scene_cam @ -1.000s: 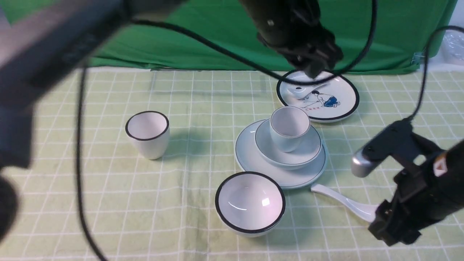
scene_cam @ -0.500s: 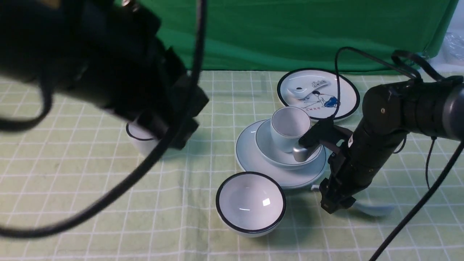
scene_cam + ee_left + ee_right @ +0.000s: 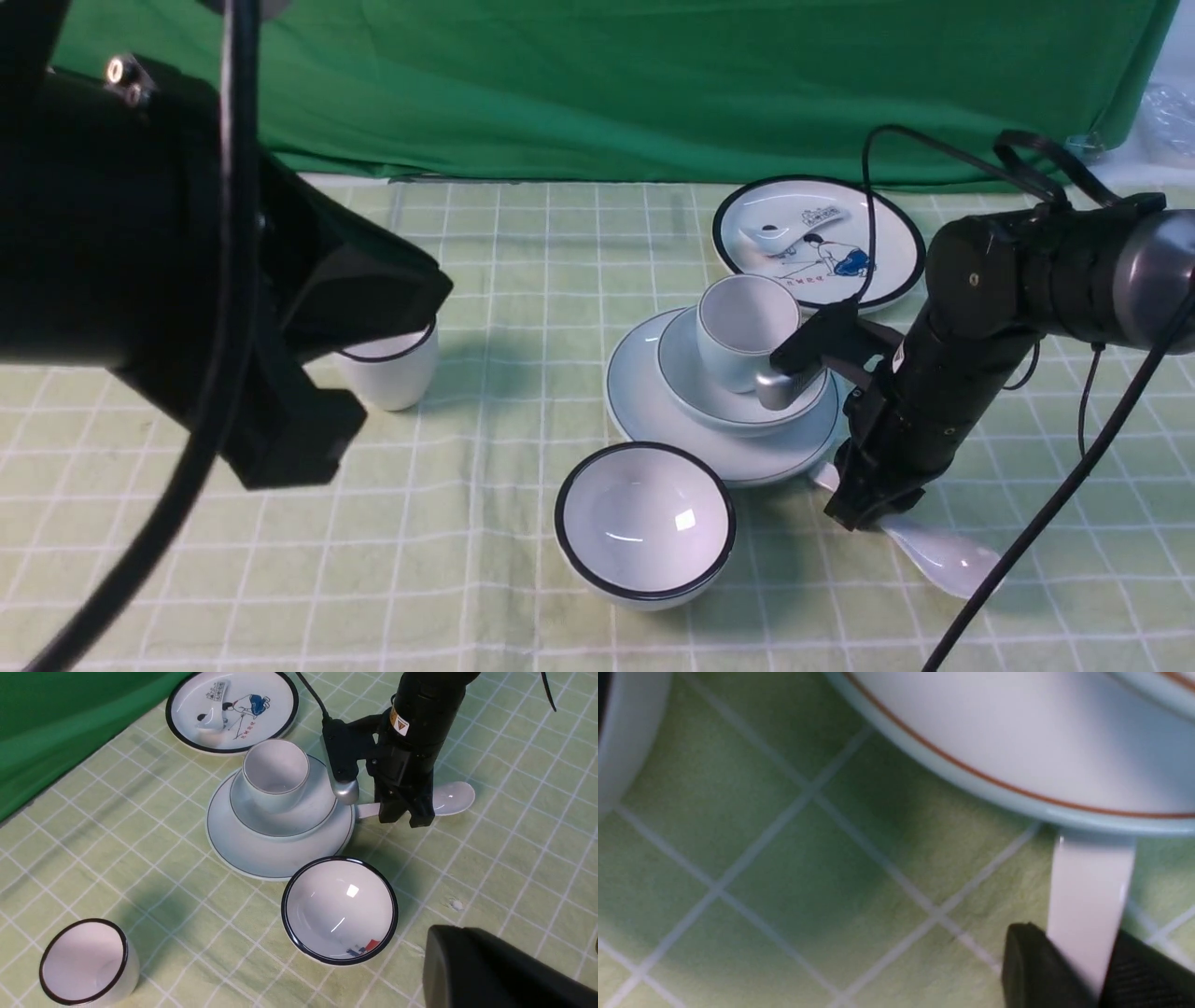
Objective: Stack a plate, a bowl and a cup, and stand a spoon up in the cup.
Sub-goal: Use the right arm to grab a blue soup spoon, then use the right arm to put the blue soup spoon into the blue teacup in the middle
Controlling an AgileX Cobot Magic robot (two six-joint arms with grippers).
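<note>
White ceramic, the spoon (image 3: pixel 943 555) lies lengthwise across the right gripper's fingers (image 3: pixel 868 509), which straddle its handle, grip uncertain; scoop beyond one side, handle tip towards the plate (image 3: pixel 635 401). The left gripper (image 3: pixel 373 373), shut, is farther off.

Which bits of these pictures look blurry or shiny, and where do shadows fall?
Right wrist view: the gripper's fingers are soft and blurred, close to the lens. Left wrist view: a bright glint inside the black-rimmed bowl. Front view: soft shadows beside that bowl and the black-rimmed cup; the left arm looms large and dark.
</note>
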